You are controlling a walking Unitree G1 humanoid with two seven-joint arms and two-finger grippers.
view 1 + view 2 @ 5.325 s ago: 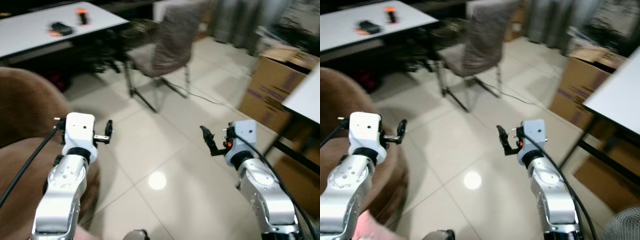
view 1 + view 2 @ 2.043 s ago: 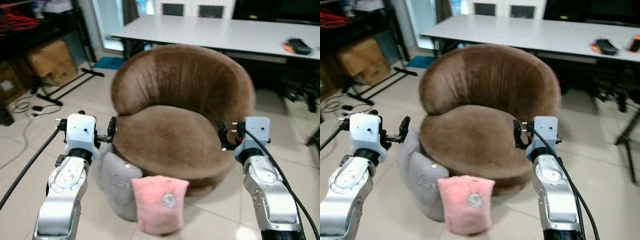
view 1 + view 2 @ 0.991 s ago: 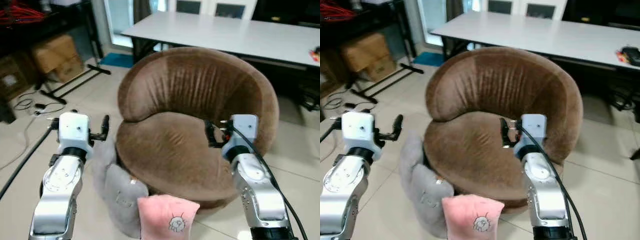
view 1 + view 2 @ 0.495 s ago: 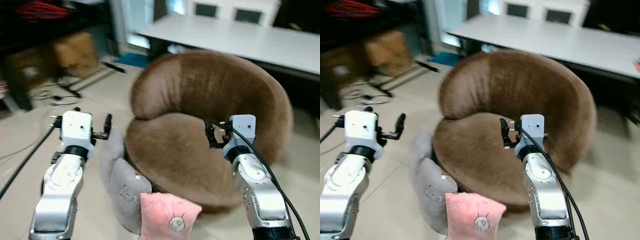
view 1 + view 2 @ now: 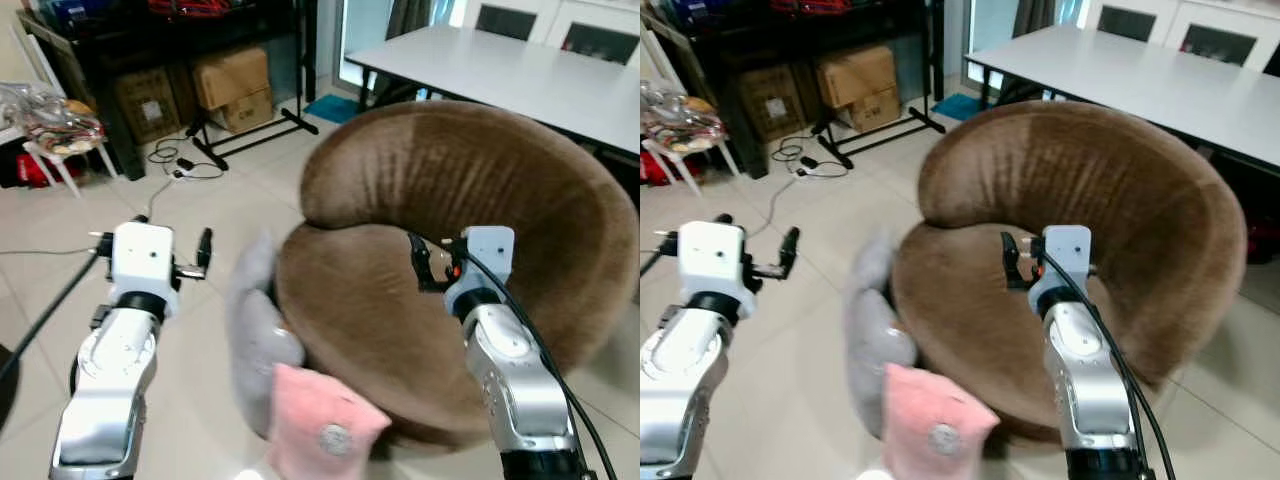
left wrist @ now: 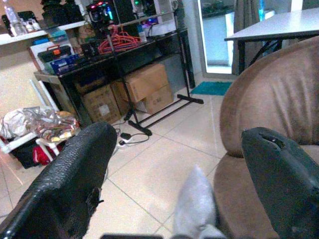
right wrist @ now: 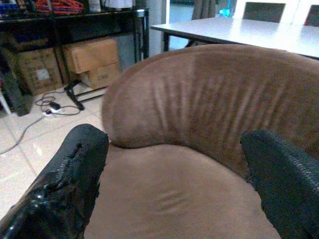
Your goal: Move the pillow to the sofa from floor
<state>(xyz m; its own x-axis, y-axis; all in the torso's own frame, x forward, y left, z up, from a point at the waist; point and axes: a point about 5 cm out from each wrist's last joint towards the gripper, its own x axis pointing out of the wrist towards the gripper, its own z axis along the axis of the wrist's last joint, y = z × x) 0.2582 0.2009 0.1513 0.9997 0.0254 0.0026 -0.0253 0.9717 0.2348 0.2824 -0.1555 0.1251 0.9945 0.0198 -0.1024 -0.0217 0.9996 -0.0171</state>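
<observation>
Now | pink pillow (image 5: 318,432) blurred, floor beside sofa (image 5: 480,200) | both end effectors spread

One brown sofa (image 5: 470,300) stands on the tiled floor. Two pillows lean against its front edge: one grey pillow (image 5: 255,320) and one pink pillow (image 5: 318,430), the pink one just in front of the grey. One white desk (image 5: 520,75) stands behind the sofa. Beyond the sofa's far side, three cardboard boxes (image 5: 855,90) sit under one dark rack. Two grippers hang before the sofa, each with two black fingers (image 6: 65,184).
</observation>
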